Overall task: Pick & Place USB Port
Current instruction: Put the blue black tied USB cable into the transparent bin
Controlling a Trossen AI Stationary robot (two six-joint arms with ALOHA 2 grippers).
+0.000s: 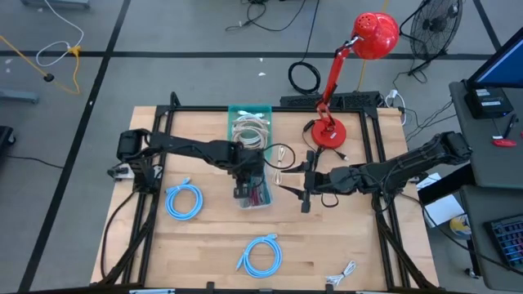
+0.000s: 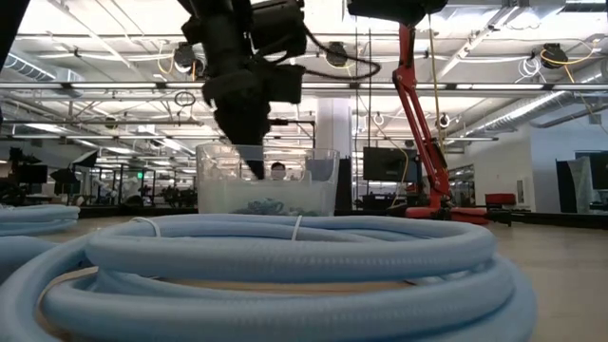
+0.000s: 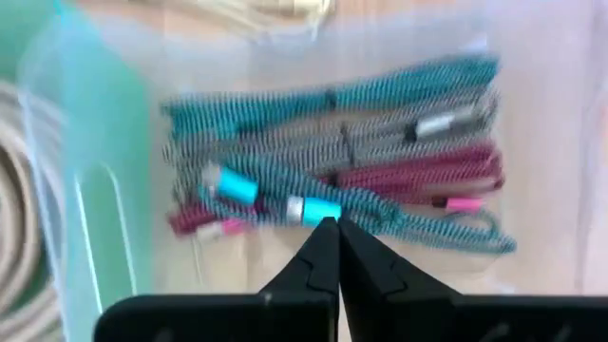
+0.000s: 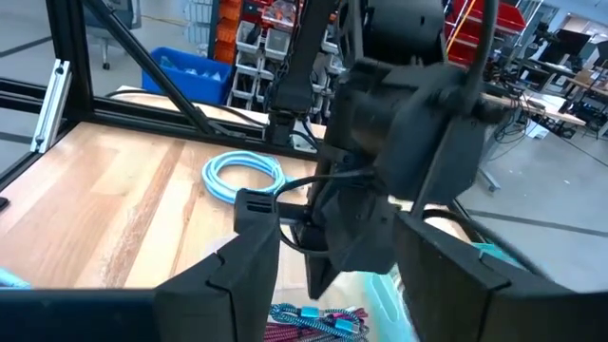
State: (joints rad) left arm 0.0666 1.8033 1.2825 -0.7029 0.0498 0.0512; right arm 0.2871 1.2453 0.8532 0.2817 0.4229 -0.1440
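We judge the pick barely begun: left gripper (image 3: 337, 228), jaws together on nothing, above cables (image 3: 380, 180) in clear bin (image 2: 323, 171); right gripper (image 1: 306, 192) jaws apart, waiting.

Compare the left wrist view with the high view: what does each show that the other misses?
Left wrist only: the left gripper shut, empty, just above the braided teal and magenta cables, with their plugs visible.
High only: the right gripper open beside the clear bin, the red lamp, and two blue coils.
Both: the bin, its cables, the green bin.
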